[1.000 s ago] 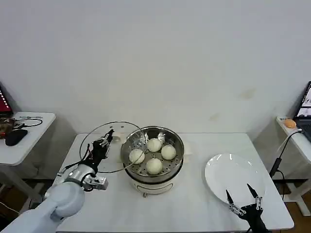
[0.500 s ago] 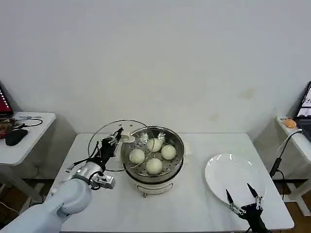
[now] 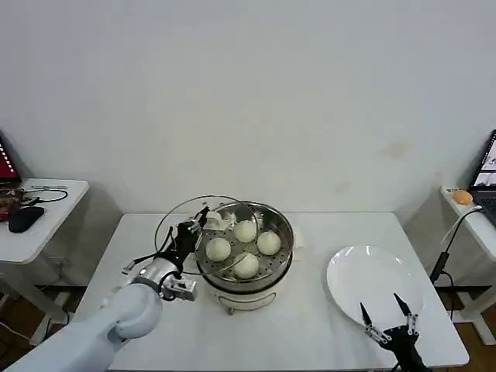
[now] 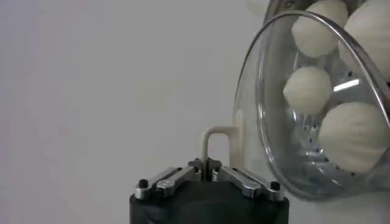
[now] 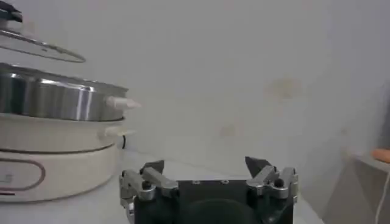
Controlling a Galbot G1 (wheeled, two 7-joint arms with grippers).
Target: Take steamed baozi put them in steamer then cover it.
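Note:
Several off-white baozi point(image 3: 246, 231) lie in the shiny steamer point(image 3: 287, 232), which stands on its white pot base point(image 3: 248, 294) mid-table. My left gripper point(image 3: 190, 232) is shut on the white handle point(image 3: 213, 221) of the glass cover point(image 3: 174, 225). The cover hangs tilted over the steamer's left half. In the left wrist view, the gripper point(image 4: 207, 167) pinches the handle point(image 4: 216, 143), and baozi point(image 4: 308, 90) show through the cover point(image 4: 268, 158). My right gripper point(image 3: 387, 322) is parked open near the table's front right; the right wrist view shows it point(image 5: 205, 167) with nothing between its fingers, the steamer point(image 5: 55, 97) far off.
A flat white plate point(image 3: 376, 283) lies at the right of the table, just behind my right gripper. A side table point(image 3: 39, 225) with a mouse and cables stands at the left. Another side table point(image 3: 465, 213) with a laptop and a hanging cable stands at the right.
My left gripper has carried the cover to the right, from beside the steamer to over its left half. The right arm has not moved.

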